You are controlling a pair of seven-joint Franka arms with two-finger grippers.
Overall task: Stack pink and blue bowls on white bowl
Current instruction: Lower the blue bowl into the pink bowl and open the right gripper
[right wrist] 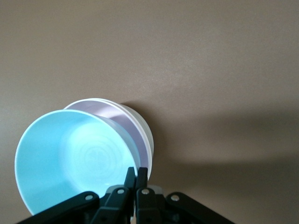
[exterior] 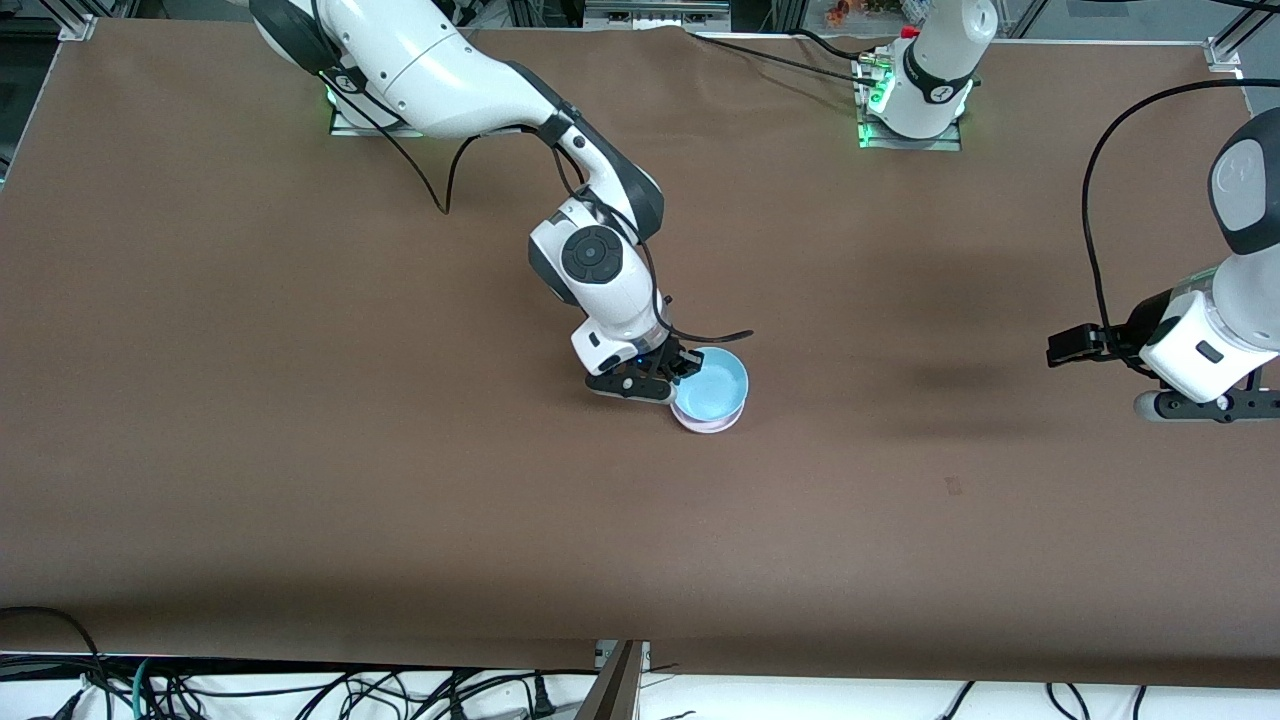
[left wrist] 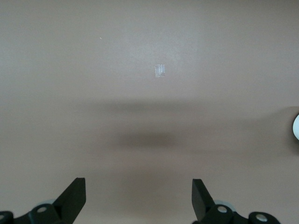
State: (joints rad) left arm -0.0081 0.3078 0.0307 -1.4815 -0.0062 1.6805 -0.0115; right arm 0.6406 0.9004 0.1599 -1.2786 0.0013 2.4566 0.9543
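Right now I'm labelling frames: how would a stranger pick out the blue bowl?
Find the brown table, then the right arm's pincer near its middle. It is shut on the rim of the blue bowl, the top of a small stack. Sky-blue inside, it sits tilted in the pink bowl, above the white bowl.

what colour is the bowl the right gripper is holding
Light sky-blue: the blue bowl, pinched at its rim by the right gripper. Right wrist view shows it best.
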